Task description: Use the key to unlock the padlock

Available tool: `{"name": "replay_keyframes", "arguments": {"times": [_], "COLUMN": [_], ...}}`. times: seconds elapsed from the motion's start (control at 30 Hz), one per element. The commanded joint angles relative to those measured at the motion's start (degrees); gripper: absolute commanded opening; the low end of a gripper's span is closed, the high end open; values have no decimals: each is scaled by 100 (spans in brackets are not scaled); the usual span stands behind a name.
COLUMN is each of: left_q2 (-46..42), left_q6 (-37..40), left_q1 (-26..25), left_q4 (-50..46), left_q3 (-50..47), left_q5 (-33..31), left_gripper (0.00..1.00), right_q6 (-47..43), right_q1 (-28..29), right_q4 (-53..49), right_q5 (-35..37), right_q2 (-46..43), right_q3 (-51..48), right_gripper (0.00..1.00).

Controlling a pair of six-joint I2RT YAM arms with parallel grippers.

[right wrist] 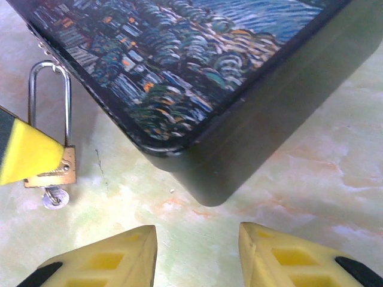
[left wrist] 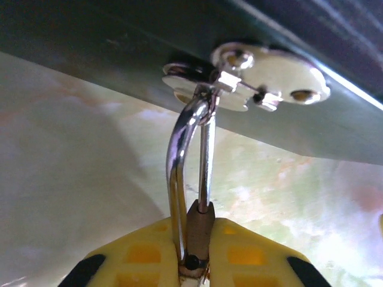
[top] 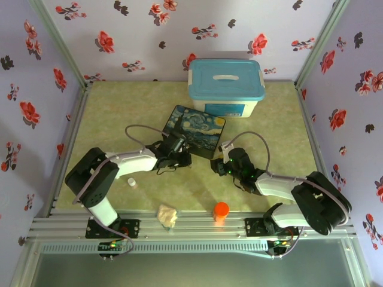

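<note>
Padlock point(left wrist: 200, 228) pinched between left end effector point(left wrist: 192, 263) fingers.

Padlock point(right wrist: 64, 168) brass-gold; box point(right wrist: 197, 72) blue swirling starry-night print; right tool fingers point(right wrist: 284, 256) yellow, black farther back.

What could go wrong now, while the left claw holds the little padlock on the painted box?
1. The small grey metal key seems to sit in the bottom of the brass padlock, near the pale green table. The open right claw may knock it out instead of gripping it.
2. The left claw pinches only the padlock's narrow body, so turning the key could twist it loose.
</note>
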Motion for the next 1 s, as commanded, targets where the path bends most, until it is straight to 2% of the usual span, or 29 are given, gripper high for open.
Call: {"name": "replay_keyframes", "arguments": {"times": [0.0, 0.13, 0.3, 0.43, 0.6, 0.83, 0.97], "left_q2": [155, 259, 405, 336, 505, 800, 756], "left_q6": [552, 659, 639, 702, 738, 701, 709], "left_q1": [-46, -193, -261, -276, -510, -706, -743], "left_q4": [-1437, -1788, -1736, -1694, -2331, -2864, -2917], "left_q3": [261, 492, 585, 583, 900, 1136, 1197], "left_q5": [-1001, -1374, -1370, -1406, -2010, -2551, -2560], "left_gripper": [14, 17, 25, 25, 26, 21, 11], "right_q6": [94, 89, 105, 114, 139, 200, 210], "right_q1": [10, 18, 11, 14, 14, 12, 15], "right_q4": [-37, -43, -25, -14, 26, 124, 166], "right_q5": [137, 137, 137, 137, 137, 115, 128], "right_q2": [81, 117, 140, 127, 166, 242, 234], "right_q3": [146, 152, 162, 126, 81, 19, 0], "right_gripper": [40, 39, 39, 39, 39, 39, 39]}}
